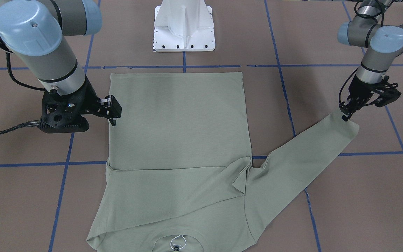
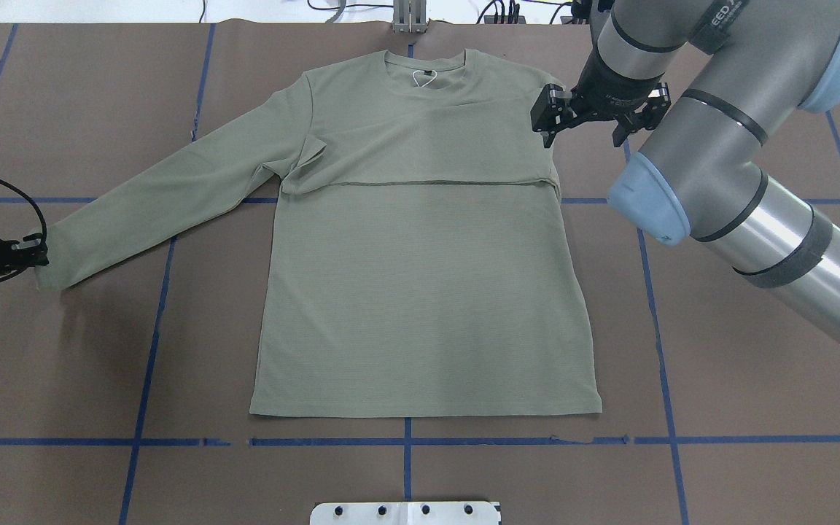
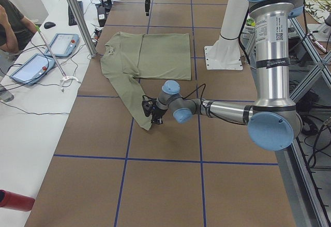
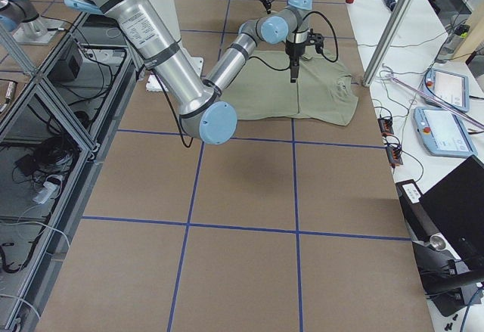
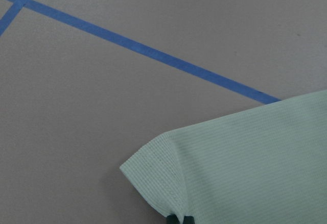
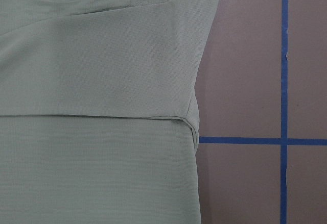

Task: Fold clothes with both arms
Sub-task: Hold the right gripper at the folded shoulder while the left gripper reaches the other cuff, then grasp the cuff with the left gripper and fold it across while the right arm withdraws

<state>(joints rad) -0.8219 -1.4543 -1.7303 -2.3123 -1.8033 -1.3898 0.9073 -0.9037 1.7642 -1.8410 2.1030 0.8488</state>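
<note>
Shirt (image 2: 427,292) of pale sage-green knit lies flat, front up, in the middle of the brown counter (image 2: 719,364). Its hem is toward the robot's white pedestal base (image 1: 184,28) and its round neck, with a dark neck label (image 2: 426,73), is at the far edge. The right sleeve (image 2: 427,146) is folded straight across the chest, its lower edge making a level line from side to side. The left sleeve (image 2: 172,197) stretches out at a slant toward the robot's left, flat on the counter and crossing a blue tape line (image 2: 99,200).

The left tool (image 2: 37,257) is low at the end of that sleeve, its fingertips (image 5: 176,219) pressed together on the cuff (image 5: 153,178), whose corner curls up slightly. The right tool (image 2: 582,135) hangs above the shirt's right shoulder edge, beside the folded sleeve, with its fingers spread apart and nothing between them.
</note>
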